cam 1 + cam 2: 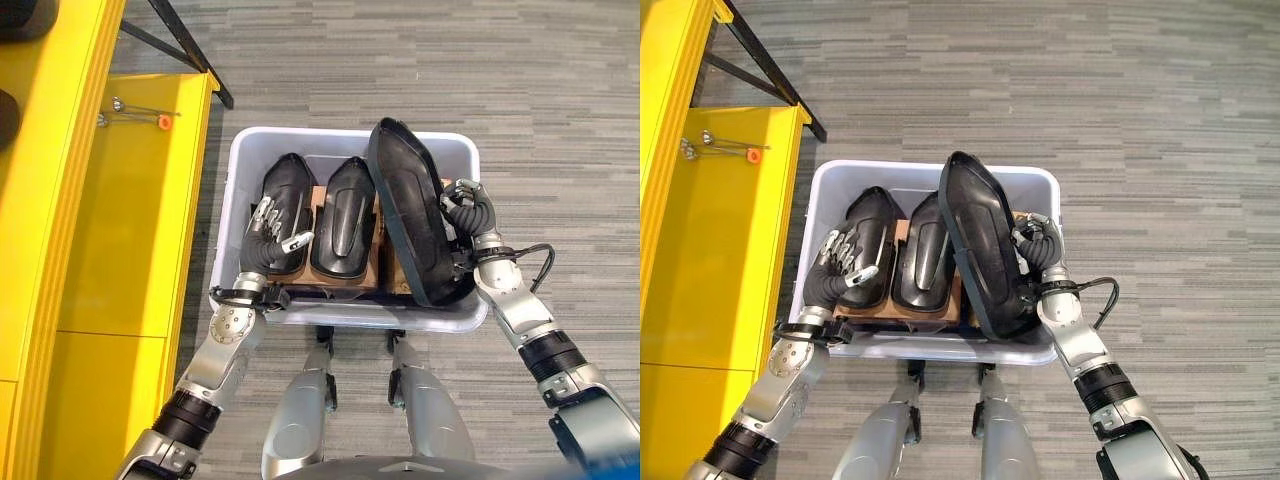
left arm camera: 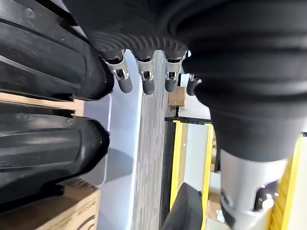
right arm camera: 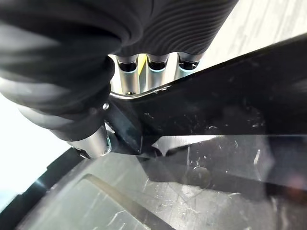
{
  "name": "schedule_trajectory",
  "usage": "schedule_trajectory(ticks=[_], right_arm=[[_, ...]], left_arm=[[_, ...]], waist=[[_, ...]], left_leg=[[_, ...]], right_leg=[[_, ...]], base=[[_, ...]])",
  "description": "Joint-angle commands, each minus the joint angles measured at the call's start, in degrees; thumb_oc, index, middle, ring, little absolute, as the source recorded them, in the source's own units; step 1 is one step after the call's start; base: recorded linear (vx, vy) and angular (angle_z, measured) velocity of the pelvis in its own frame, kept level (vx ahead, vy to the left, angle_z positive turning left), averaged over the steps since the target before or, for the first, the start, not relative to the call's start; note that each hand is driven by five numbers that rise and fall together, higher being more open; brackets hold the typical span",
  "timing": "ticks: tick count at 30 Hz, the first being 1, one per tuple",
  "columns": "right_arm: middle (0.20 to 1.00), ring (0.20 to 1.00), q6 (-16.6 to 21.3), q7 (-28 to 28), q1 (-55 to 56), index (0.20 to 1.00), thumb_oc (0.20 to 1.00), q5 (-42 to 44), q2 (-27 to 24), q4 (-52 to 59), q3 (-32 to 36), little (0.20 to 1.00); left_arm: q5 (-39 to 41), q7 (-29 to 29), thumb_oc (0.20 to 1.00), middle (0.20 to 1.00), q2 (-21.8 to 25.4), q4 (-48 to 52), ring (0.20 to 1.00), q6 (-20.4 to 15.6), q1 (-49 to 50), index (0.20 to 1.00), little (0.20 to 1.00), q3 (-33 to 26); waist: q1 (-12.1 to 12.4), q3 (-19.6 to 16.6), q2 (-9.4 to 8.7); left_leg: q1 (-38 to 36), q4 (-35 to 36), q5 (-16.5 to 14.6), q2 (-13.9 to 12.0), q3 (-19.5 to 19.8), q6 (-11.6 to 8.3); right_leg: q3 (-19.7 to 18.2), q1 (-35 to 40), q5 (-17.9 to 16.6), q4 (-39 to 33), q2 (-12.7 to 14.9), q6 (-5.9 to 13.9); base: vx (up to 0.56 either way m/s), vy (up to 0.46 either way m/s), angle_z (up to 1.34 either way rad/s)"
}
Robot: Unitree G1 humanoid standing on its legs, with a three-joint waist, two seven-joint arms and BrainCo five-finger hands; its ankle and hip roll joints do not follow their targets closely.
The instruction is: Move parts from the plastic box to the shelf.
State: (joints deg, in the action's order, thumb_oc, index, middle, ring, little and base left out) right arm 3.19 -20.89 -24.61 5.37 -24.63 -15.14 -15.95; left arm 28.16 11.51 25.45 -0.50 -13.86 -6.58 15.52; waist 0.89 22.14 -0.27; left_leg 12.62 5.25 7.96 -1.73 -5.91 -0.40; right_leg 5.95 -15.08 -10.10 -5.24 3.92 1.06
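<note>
Shelf (image 1: 120,220): yellow, left of the plastic box (image 1: 232,190).
Left hand (image 1: 268,232): fingers relaxed, holding nothing, above the leftmost black part (image 1: 290,190) lying in the box.
Middle part (image 1: 345,215): flat, long axis running away from the robot.
Raised part (image 1: 410,210): tilted on edge, narrow end pointing away, touching the right hand.
Right hand (image 1: 468,210): fingers curled round the raised part's right rim.

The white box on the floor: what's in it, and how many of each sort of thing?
Black plastic parts: 3, two lying flat, one tilted up and pinched by the right hand
Cardboard boxes beneath them: at least 1
Total: at least 4 in the white box
</note>
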Motion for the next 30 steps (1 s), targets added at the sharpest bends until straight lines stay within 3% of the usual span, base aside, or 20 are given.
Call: schedule_trajectory(ticks=[1,11,19,26,30], right_arm=[[0.200,0.200,5.86,0.74,1.50,0.200,0.200,0.61,2.25,4.77,1.96,0.200],[0.200,0.200,7.54,2.98,3.36,0.200,0.200,4.62,3.43,9.64,1.88,0.200],[0.200,0.200,7.52,5.37,3.02,0.200,0.200,8.79,5.24,9.05,-0.71,0.200],[0.200,0.200,7.32,5.85,0.81,0.200,0.200,9.31,6.22,7.96,-3.15,0.200],[0.200,0.200,7.86,5.62,-1.14,0.200,0.200,10.03,6.30,7.47,-4.56,0.200]], left_arm=[[1.09,-1.95,1.000,1.000,1.99,3.49,1.000,-1.94,2.52,1.000,1.000,-0.78],[0.79,-3.38,1.000,1.000,1.57,2.83,1.000,-1.26,7.05,1.000,1.000,-3.27],[0.60,-3.49,1.000,1.000,0.25,1.60,1.000,-0.40,9.74,1.000,1.000,-5.30],[1.36,-3.44,1.000,1.000,-1.05,1.23,1.000,0.27,12.83,1.000,1.000,-7.16],[1.95,-3.66,1.000,1.000,-1.76,0.93,1.000,0.62,14.08,1.000,1.000,-7.15]], waist=[[0.91,-6.62,-1.28],[1.06,-11.31,-1.11],[2.07,-14.98,-0.50],[4.16,-16.25,0.49],[5.87,-15.88,1.22]], left_leg=[[-3.96,-1.71,-5.73,-5.24,0.89,-4.39],[-9.14,-0.57,-5.93,-6.53,0.54,-4.97],[-12.62,-0.25,-5.30,-8.55,1.46,-6.13],[-12.34,-0.55,-0.36,-11.90,4.79,-8.40],[-9.69,-0.36,4.94,-13.70,8.66,-10.27]], right_leg=[[-0.94,3.93,4.98,3.34,8.47,7.78],[-0.17,8.93,6.28,2.68,7.68,7.68],[1.30,13.19,9.60,4.37,5.86,6.64],[3.65,15.45,13.23,6.52,1.89,4.27],[5.87,16.49,14.42,6.08,-0.97,2.30]], base=[[0.04,-0.018,-0.05],[0.04,-0.024,-0.01],[0.03,-0.073,0.05],[-0.04,-0.146,0.24],[-0.08,-0.153,0.39]])
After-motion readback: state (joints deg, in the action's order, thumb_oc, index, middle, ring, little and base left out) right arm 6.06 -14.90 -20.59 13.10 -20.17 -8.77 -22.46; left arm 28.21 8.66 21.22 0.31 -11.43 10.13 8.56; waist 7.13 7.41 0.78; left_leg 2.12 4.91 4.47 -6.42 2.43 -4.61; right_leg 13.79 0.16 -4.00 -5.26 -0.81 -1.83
